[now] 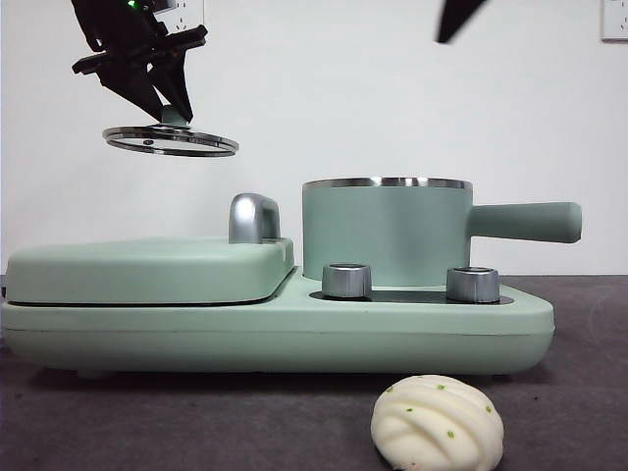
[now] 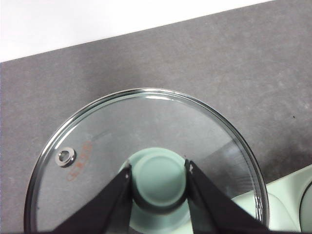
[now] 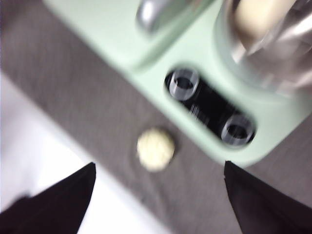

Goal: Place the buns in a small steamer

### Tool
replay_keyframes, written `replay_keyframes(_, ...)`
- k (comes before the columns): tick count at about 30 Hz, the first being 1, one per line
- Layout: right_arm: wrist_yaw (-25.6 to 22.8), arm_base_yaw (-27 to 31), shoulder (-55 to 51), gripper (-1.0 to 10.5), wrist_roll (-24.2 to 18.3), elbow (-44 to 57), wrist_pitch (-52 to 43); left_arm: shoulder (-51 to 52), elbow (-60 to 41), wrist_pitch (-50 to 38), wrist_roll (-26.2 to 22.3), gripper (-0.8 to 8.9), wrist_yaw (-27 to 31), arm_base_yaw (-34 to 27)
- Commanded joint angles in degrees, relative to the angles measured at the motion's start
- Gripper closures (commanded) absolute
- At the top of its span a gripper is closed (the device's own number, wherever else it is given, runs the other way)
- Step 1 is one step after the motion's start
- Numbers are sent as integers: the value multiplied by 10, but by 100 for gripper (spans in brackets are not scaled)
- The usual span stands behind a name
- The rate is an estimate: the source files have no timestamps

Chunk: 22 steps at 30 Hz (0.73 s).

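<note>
Standing open on the right half of the cooker (image 1: 294,329), the steamer (image 1: 385,231) is showing its steel rim bare, its handle pointing right; in the right wrist view something pale is lying inside it (image 3: 256,14), probably the plain bun, though the blur is keeping that uncertain; the pot looks rigid and heavy enough to need no steadying.

Hanging high above the griddle (image 1: 147,267), the glass lid (image 1: 171,141) is being held level and well clear of the pot; it is hard, slick and breakable, so the green knob (image 2: 158,178) is the only sound place to hold it, and the left gripper (image 1: 169,106) is clamped on that knob, one jaw on each side.

Lying on the dark table in front of the cooker, below the two dials, the pleated bun (image 1: 437,424) is sitting apart from everything; it is likely soft, light and easily dented, so I judge it is asking for a wide, gentle pinch across its sides, low down, rather than a squeeze on the ridged crown.

Hovering far above it, the right gripper (image 3: 158,195) is carrying nothing, its jaws spread wide with the bun (image 3: 155,148) showing between them; in the front view only a black tip is showing at the top.
</note>
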<state>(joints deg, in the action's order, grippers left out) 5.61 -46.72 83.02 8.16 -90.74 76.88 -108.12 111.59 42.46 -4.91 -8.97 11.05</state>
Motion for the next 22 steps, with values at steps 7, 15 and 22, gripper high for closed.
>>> replay_keyframes(7,-29,-72,-94,528,126,249,-141,8,24,0,5,795,-3,3)
replay_keyframes(15,-20,-89,-84,528,144,407,-308,8,24,-1,13,795,-3,4)
replay_keyframes(22,-27,-89,-72,528,143,463,-391,8,24,-3,13,795,-3,4)
